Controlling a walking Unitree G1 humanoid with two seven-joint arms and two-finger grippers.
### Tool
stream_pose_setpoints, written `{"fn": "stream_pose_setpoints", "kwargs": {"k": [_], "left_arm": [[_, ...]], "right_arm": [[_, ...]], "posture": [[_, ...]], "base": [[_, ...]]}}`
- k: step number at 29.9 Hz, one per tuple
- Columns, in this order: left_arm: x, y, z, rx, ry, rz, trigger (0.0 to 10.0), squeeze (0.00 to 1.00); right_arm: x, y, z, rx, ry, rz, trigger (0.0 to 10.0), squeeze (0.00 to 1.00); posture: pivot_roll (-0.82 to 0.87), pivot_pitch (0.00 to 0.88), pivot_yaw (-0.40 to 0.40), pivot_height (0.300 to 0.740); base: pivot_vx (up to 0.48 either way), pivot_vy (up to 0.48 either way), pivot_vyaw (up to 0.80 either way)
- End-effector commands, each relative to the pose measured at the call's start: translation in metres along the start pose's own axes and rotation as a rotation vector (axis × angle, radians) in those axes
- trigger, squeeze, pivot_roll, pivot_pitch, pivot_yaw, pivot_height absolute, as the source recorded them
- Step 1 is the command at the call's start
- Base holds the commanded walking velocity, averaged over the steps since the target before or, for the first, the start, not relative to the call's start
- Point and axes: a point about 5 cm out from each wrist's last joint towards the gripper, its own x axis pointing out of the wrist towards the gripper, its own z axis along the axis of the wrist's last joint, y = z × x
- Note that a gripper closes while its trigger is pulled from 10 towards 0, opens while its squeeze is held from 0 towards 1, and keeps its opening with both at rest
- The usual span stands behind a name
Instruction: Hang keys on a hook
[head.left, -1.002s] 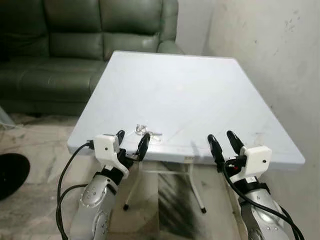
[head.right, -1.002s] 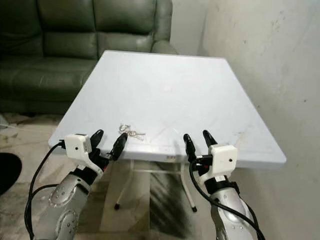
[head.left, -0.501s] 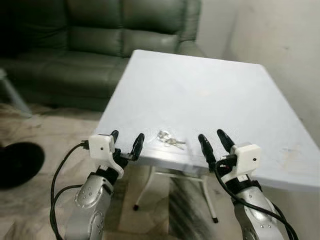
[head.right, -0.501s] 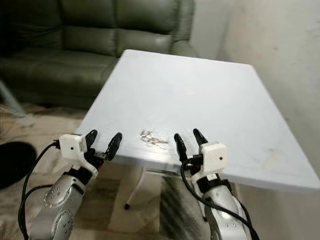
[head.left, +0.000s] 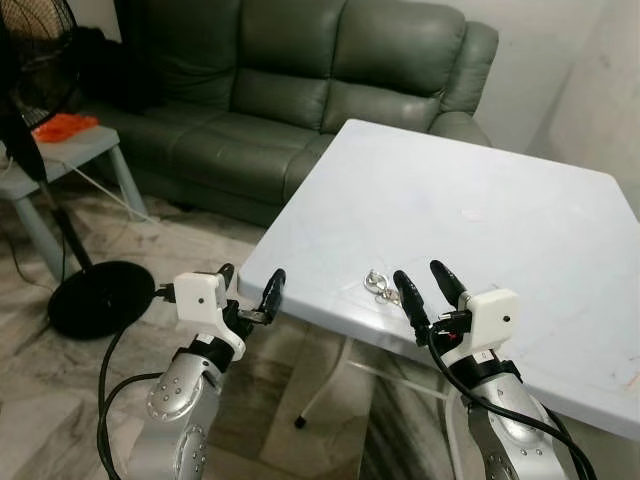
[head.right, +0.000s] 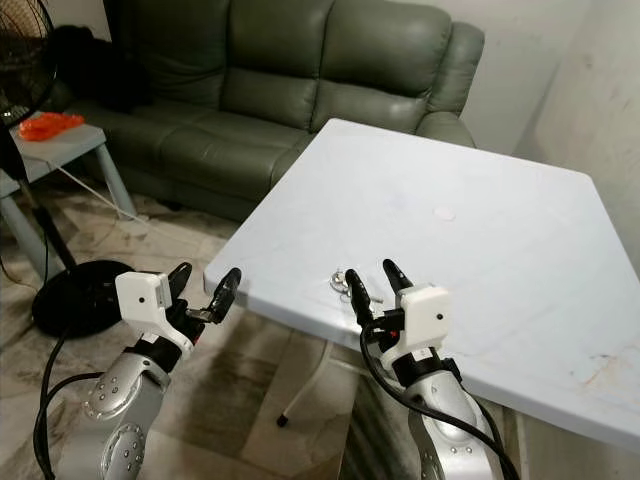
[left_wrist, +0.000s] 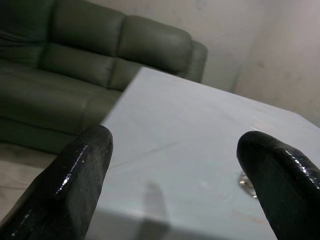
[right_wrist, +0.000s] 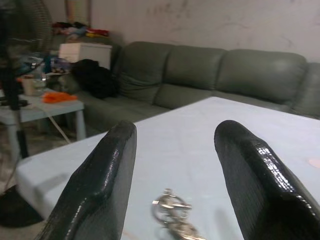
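Note:
A small bunch of silver keys (head.left: 380, 285) lies on the white table (head.left: 480, 220) close to its near edge. My right gripper (head.left: 428, 288) hovers open just in front of the keys, which also lie between and beyond its fingers as keys (right_wrist: 172, 207) in the right wrist view. My left gripper (head.left: 248, 288) is open at the table's near left corner, off the edge, nothing held. In the left wrist view the keys (left_wrist: 246, 181) peek out beside one finger (left_wrist: 277, 185).
A dark green sofa (head.left: 300, 90) stands behind the table. On the left are a standing fan's black base (head.left: 100, 298) and a small side table (head.left: 60, 150) with an orange item. A bare wall runs on the right.
The camera has swung left, bringing more of the fan and side table into view. The keys now lie just ahead of my right gripper instead of nearer my left.

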Motion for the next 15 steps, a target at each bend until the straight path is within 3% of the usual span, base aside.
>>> {"fn": "stream_pose_setpoints", "kwargs": {"k": [1,15], "left_arm": [[0.0019,-0.0055,0.0009,-0.006,-0.005,-0.015,10.0,0.00],[0.0036,-0.0074,-0.0006,0.018,0.003,0.006,10.0,0.00]], "right_arm": [[-0.0002,-0.0041,0.0023,-0.001,-0.001,-0.014,10.0,0.00],[-0.0008,-0.0050,0.0012,0.001,0.006,-0.008,10.0,0.00]], "posture": [[0.02,0.014,-0.075,0.740],[0.02,0.019,-0.079,0.740]], "base": [[0.334,0.000,0.00],[0.021,0.000,0.00]]}}
